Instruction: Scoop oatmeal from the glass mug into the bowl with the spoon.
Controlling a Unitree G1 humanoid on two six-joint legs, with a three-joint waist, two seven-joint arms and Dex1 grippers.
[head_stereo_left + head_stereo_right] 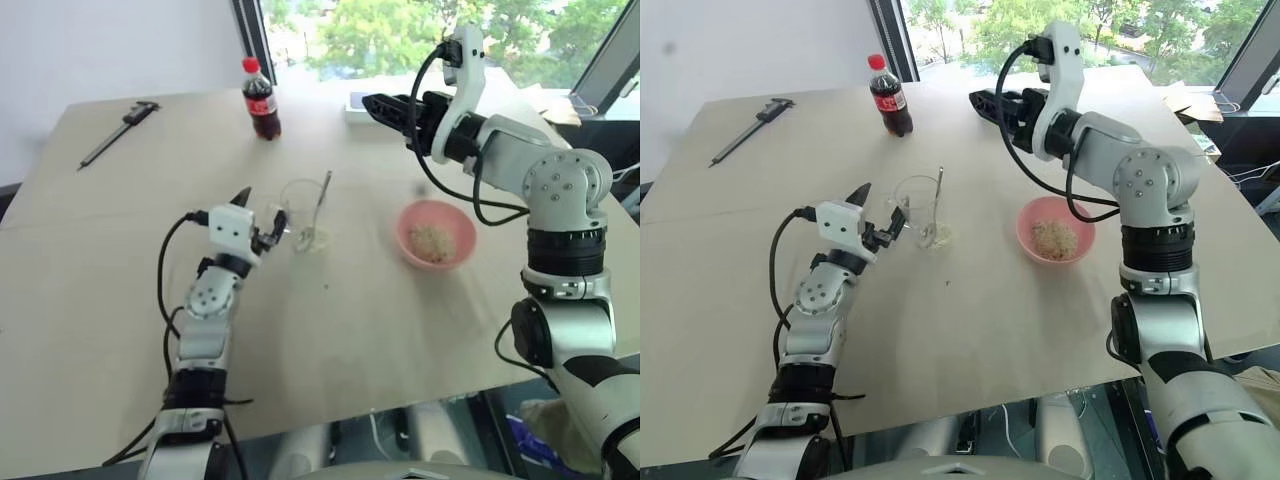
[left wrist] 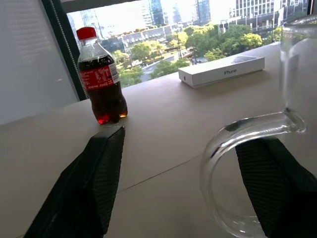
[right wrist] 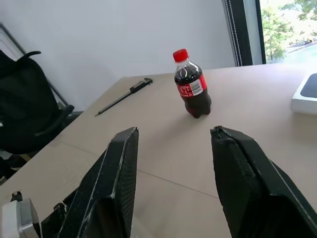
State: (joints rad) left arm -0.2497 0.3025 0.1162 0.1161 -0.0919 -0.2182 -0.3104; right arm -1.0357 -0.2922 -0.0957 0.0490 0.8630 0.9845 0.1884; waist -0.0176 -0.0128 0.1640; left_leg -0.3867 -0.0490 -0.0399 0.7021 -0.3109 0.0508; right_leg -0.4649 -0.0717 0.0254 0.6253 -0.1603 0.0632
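Nearest us, our left gripper [image 1: 262, 213] rests low over the smooth tan table [image 1: 120, 290], its ribbed black fingers spread apart on either side of the curved clear handle of the glass mug [image 1: 305, 214]; we cannot tell whether they touch it. The mug stands upright, and the slim silver spoon [image 1: 319, 205] leans inside it. To the right sits the shallow pink bowl [image 1: 435, 234] with a small heap of pale oatmeal [image 1: 431, 240]. Farther off, our right gripper [image 1: 377, 106] hangs high, fingers apart and empty. Beyond stand a dark cola bottle [image 1: 261, 99], a white box [image 2: 221, 70] and, far left, a caliper [image 1: 119, 133].
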